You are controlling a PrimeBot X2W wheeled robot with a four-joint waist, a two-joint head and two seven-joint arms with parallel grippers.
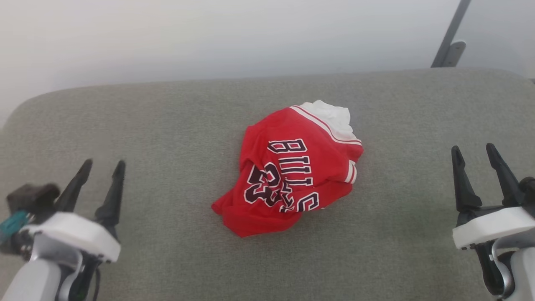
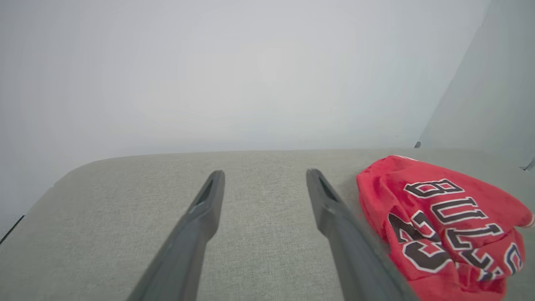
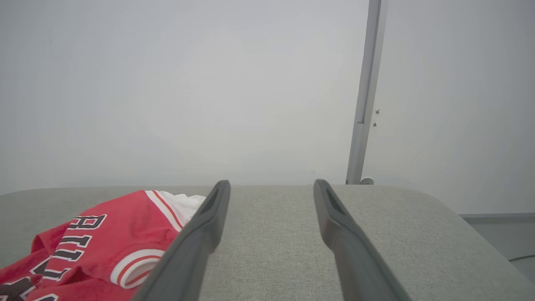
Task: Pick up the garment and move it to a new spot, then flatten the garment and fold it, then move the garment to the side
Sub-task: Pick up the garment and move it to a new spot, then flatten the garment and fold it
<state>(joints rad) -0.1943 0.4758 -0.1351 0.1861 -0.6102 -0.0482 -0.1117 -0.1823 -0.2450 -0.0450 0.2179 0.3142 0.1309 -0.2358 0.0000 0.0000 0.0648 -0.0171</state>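
I count one red shirt [image 1: 288, 171], crumpled, on one grey cushion [image 1: 167, 125], two grippers, left gripper [image 1: 104, 163] and right gripper [image 1: 472, 147], both spread wide, holding nothing.

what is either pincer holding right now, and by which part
Nothing is held. The left pincer and right pincer both stand open, apart from the jersey, which lies crumpled on the cushion between them.

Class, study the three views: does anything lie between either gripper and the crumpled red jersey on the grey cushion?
Nothing visible does. The red jersey lies crumpled mid-cushion. Only bare grey cushion separates it from the open left gripper and the open right gripper. Neither gripper touches it.
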